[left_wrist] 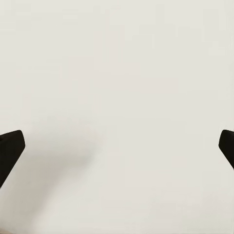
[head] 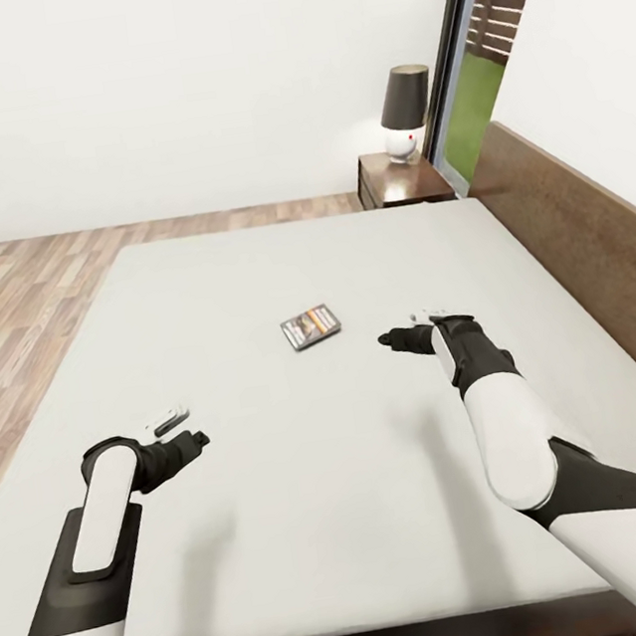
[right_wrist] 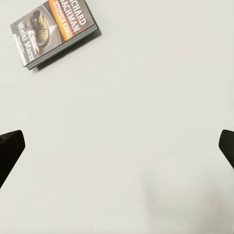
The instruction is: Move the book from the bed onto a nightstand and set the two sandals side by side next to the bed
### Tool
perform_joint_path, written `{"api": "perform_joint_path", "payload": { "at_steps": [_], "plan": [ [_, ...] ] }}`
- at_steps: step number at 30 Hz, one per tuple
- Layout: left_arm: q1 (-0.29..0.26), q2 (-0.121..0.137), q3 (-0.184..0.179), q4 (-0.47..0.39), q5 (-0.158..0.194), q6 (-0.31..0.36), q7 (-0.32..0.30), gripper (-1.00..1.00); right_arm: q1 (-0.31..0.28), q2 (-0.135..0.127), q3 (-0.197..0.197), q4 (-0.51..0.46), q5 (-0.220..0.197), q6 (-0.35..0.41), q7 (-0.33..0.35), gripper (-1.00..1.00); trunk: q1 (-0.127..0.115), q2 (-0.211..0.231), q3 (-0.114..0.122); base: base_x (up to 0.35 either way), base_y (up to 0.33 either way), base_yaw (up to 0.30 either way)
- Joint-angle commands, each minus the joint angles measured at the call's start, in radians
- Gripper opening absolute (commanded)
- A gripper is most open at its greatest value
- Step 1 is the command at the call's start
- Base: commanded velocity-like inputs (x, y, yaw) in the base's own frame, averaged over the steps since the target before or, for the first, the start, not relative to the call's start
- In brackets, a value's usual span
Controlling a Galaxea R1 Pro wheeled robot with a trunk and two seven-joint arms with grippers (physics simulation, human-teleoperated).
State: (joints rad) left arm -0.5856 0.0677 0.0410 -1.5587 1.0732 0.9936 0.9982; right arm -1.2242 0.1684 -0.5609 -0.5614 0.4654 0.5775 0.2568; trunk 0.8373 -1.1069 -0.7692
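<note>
Flat on the bed [head: 254, 286], the book [head: 310, 327] lies slightly askew — right gripper [head: 393, 338] wide open, empty, nearby.

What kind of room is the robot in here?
Almost certainly a bedroom: a large low bed with pale grey-white mattress and dark brown wooden headboard, a dark wooden nightstand bearing a white-based, dark-shaded table lamp, and brown wood-plank floor.

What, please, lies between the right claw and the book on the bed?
Nothing: in the head view, only bare mattress separates the right claw from the book. The right wrist view shows that too.
</note>
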Motion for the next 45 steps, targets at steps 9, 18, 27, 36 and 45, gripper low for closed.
{"api": "perform_joint_path", "payload": {
  "at_steps": [9, 18, 27, 36, 45],
  "plan": [
    [0.001, 0.001, 0.002, 0.001, 0.008, 0.003, 0.009, 1.0, 0.006, 0.006, 0.006, -0.003, 0.01, 0.006, 0.011, 1.0, -0.004, 0.007, -0.011, 0.0, 0.0, -0.01],
    [0.001, 0.001, 0.003, 0.001, 0.008, 0.002, 0.01, 1.0, 0.008, 0.006, 0.02, 0.002, 0.01, 0.008, 0.011, 1.0, -0.004, 0.007, -0.025, 0.0, 0.0, -0.001],
    [0.001, 0.001, 0.003, -0.005, 0.009, 0.003, 0.01, 1.0, 0.007, 0.006, 0.023, 0.012, 0.01, 0.008, 0.007, 1.0, -0.004, 0.007, -0.039, 0.0, 0.0, 0.0],
    [0.001, 0.0, -0.006, -0.016, 0.015, 0.005, 0.01, 1.0, 0.003, 0.006, 0.025, 0.057, 0.011, 0.007, 0.003, 1.0, -0.004, 0.007, -0.053, 0.0, 0.0, 0.0],
    [-0.087, -0.011, -0.038, 0.082, 0.019, 0.004, -0.011, 1.0, -0.068, 0.006, 0.022, 0.062, 0.004, 0.068, 0.001, 1.0, -0.004, 0.007, -0.067, 0.0, 0.0, 0.0]
  ]
}}
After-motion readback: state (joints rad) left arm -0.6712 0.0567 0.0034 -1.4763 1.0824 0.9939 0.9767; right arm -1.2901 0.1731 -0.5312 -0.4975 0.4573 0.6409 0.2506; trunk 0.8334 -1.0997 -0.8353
